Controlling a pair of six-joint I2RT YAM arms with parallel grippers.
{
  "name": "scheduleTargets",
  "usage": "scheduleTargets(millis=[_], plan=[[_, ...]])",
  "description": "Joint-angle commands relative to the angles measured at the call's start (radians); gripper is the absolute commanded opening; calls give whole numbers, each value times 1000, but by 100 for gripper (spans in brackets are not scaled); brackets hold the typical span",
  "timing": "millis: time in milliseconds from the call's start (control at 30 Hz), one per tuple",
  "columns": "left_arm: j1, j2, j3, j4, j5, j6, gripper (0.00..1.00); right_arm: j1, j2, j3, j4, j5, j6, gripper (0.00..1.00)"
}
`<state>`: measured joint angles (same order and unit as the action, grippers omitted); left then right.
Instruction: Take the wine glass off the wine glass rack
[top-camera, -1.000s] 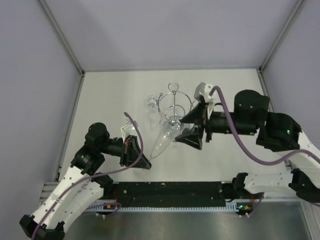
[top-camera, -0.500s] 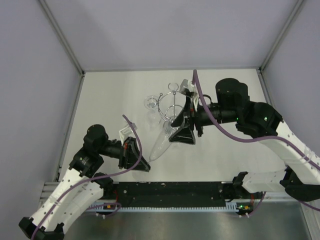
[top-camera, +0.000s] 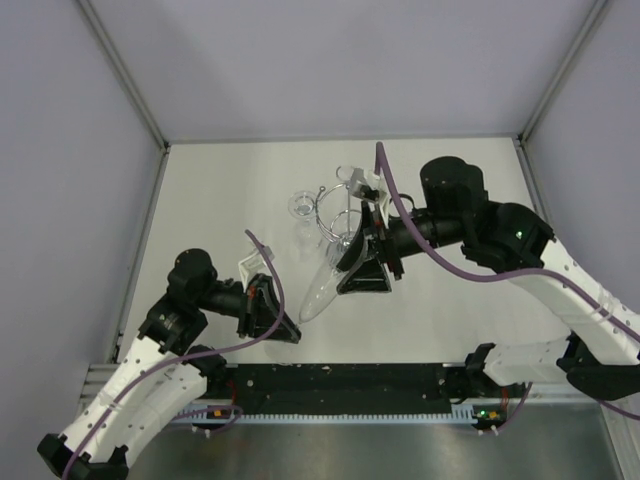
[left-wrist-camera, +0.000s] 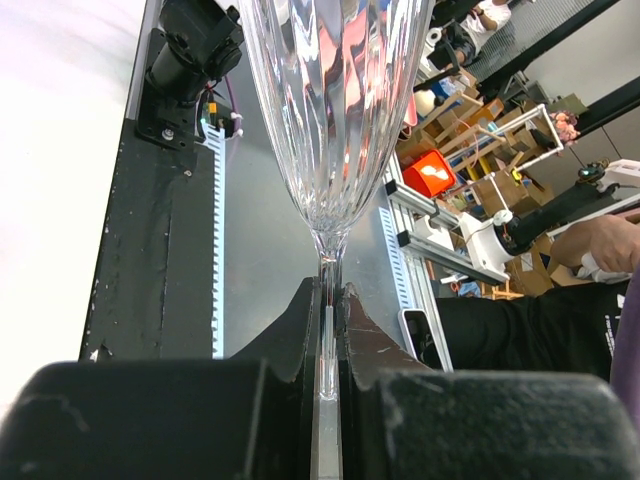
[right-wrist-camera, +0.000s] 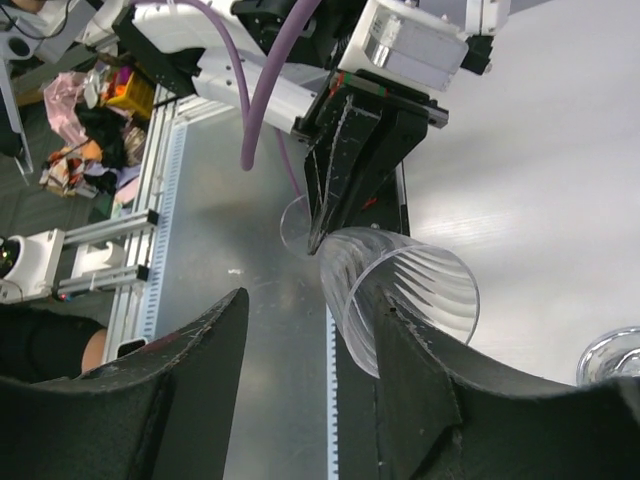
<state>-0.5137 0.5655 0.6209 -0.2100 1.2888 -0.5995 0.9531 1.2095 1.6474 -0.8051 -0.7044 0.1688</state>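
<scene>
Firmly, left hand clenches wine glass stem; right hand gapes beside rim.

1. Your left arm reaches in from 7 o'clock, wrist pointing toward 3 o'clock. The left gripper is clamped on the wine glass stem.
2. Your right arm arcs in from 4 o'clock, wrist aimed toward 8 o'clock. The right gripper has its jaws apart.

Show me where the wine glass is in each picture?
Top external: the wine glass is tilted, near the middle.
Left wrist: it fills the top middle, stem pointing down.
Right wrist: its open mouth faces us, right of middle.
Shared landmark: the left pincer, shut on its stem.
</scene>
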Motion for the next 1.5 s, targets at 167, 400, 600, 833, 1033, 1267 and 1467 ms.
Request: scheduleTargets(millis=[167,400,600,833,1033,1267,1467], plan=[[-3,25,46,1,-2,33,0,-5,16,-29,27,-78,-6,43],[-5,43,59,1,-2,40,0,-5,24,-49,26,-95,-15,12],[-5,37,56,-11,-19,58,11,-5,7,-63,29,-96,-23,0],[-3,31,56,23,-71,69,60,-4,-34,-70,30,-104,-9,0],[-5,30,92,-9,-205,118,63,-5,-106,-103,-15,-47,-6,0],[-5,48,207,-187,-528,187,61,-5,-238,-216,-158,188,-8,0],[-5,77,272,-239,-675,201,61,-4,-271,-212,-340,556,69,0]])
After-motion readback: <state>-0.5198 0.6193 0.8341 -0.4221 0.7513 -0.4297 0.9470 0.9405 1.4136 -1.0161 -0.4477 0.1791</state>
